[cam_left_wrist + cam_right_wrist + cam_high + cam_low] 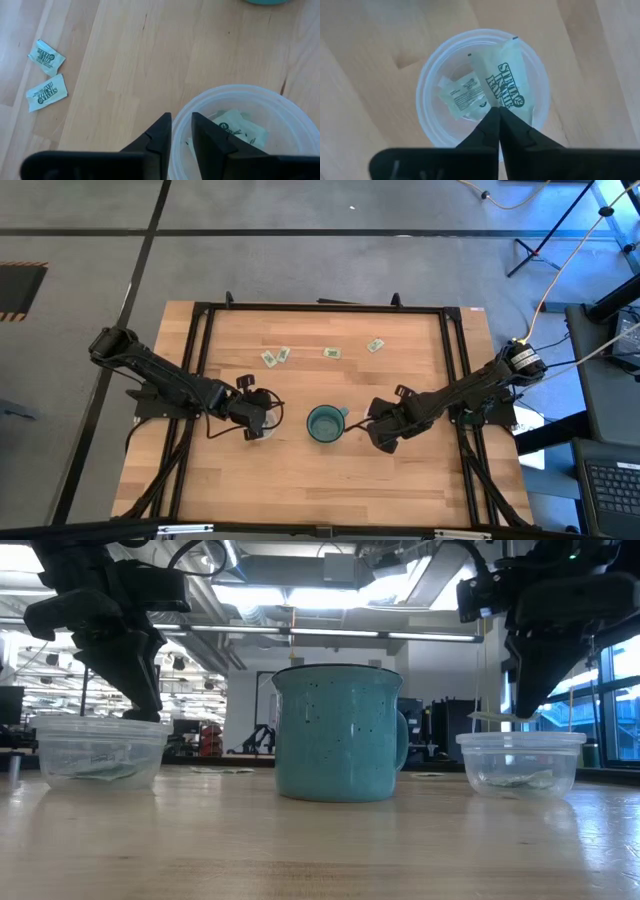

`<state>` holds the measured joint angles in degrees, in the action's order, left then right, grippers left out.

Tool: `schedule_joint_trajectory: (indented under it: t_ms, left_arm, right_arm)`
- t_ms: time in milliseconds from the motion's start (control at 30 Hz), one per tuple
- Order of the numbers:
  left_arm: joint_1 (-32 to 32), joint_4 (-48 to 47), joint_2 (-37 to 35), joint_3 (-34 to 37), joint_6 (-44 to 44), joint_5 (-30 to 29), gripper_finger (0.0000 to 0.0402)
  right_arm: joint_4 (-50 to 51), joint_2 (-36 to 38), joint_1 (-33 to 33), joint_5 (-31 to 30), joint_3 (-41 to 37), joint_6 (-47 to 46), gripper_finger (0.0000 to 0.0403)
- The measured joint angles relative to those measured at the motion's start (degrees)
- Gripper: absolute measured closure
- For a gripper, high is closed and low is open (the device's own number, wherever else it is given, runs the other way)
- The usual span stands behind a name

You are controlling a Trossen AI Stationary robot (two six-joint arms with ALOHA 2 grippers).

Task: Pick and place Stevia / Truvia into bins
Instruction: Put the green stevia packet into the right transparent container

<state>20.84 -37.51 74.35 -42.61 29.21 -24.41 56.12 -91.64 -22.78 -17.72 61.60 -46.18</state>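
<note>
Hanging from right fingers point(496, 117): pale-green printed packet point(506, 82), over clear cup point(427, 80).

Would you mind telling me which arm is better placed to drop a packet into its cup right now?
The right. Its gripper pinches a Stevia packet directly over its clear cup. The left gripper hangs over its own cup, slightly parted and empty.
</note>
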Motion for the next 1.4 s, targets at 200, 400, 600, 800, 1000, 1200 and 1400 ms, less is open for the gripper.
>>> schedule_joint_trajectory:
  t_ms: [200,400,600,800,1000,1200,1400]
  left_arm:
    - [0.0,0.0,0.0,0.0,0.0,0.05,0.0324]
    - [-0.01,0.0,0.0,0.01,0.0,0.01,0.0323]
    - [-0.14,-0.05,-1.51,-0.09,-1.1,-0.02,0.0319]
    - [-4.57,1.34,-7.59,-0.11,-1.97,-0.32,0.0315]
    - [-14.11,4.64,-12.58,-0.15,-7.86,3.41,0.0315]
    - [-28.62,15.12,-12.64,-0.15,-21.76,18.35,0.0315]
    - [-41.11,18.51,-10.22,-0.15,-31.79,26.82,0.0315]
  right_arm:
    - [-0.13,0.02,0.06,-0.01,0.0,-1.24,0.0372]
    - [-0.04,0.03,0.19,-0.09,0.01,-1.19,0.0332]
    - [3.9,3.08,1.43,-0.53,2.13,3.9,0.0308]
    - [2.1,11.16,9.28,-0.65,2.23,14.62,0.0317]
    - [-3.19,16.88,21.96,-0.05,2.23,29.25,0.0323]
    - [-8.68,16.03,36.7,8.2,2.25,42.26,0.0323]
    - [-10.91,11.78,44.27,9.96,2.23,46.55,0.0323]
